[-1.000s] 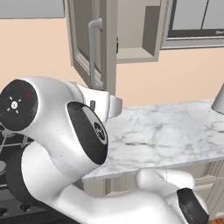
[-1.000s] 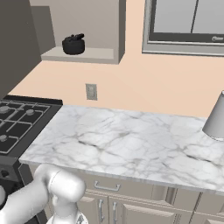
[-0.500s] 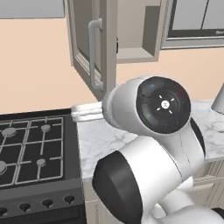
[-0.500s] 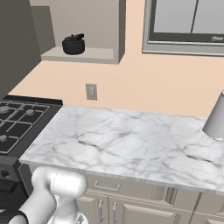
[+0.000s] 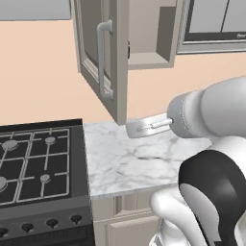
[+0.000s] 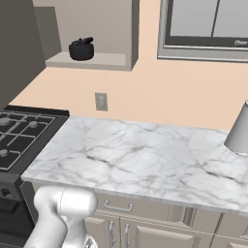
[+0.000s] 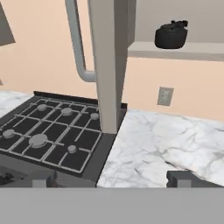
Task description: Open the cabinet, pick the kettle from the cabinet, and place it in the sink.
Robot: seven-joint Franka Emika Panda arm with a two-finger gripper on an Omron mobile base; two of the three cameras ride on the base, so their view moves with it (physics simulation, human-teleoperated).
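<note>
The cabinet [image 5: 144, 33] hangs with its door [image 5: 91, 53] swung open and its long bar handle [image 5: 102, 57] facing out. On its shelf [image 6: 92, 59] sits the black kettle [image 6: 81, 49], also up and to the right in the hand view [image 7: 171, 35]. My gripper [image 5: 130, 129] reaches left, low over the marble counter, below the door's lower corner. In the hand view my gripper [image 7: 113, 178] is open and holds nothing, with the door's edge [image 7: 109, 65] straight ahead. The kettle is well above and beyond the fingertips. The sink is out of view.
A black gas stove [image 5: 33, 158] adjoins the marble counter [image 6: 145, 155] on the left. A grey cone-shaped object [image 6: 240, 131] stands at the counter's right end. A wall outlet [image 6: 100, 101] sits below the cabinet, a dark-framed window to its right.
The arm has swung from the left of the left base view to its right, and the hand now reaches left over the counter. The gripper stays open. Cabinet and kettle have not moved.
</note>
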